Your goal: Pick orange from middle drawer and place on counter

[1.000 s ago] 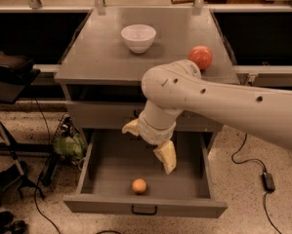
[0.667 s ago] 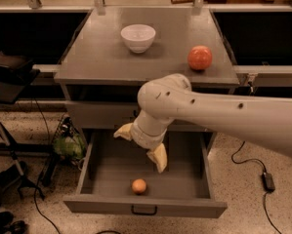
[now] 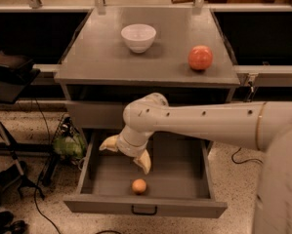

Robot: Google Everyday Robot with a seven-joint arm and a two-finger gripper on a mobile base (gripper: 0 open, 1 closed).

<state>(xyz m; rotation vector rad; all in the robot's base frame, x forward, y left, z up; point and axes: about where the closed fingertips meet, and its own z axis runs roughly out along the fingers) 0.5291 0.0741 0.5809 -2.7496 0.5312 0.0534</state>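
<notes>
The small yellow-orange orange (image 3: 139, 186) lies on the floor of the open middle drawer (image 3: 99, 179), near its front wall and a little left of centre. My gripper (image 3: 126, 154) hangs inside the drawer, above and slightly left of the orange, apart from it. Its two pale fingers are spread wide, one pointing left (image 3: 108, 144) and one pointing down (image 3: 145, 163). It holds nothing. The counter (image 3: 106, 57) is the grey cabinet top above.
A white bowl (image 3: 138, 37) stands on the counter at back centre. A larger red-orange ball (image 3: 200, 58) sits at the counter's right front. A shut drawer front (image 3: 94, 115) lies above the open one. A green bag (image 3: 67, 145) and cables lie on the floor at left.
My arm has swung left and down into the drawer. The gripper now sits lower and nearer the orange. The orange, bowl and ball have not moved.
</notes>
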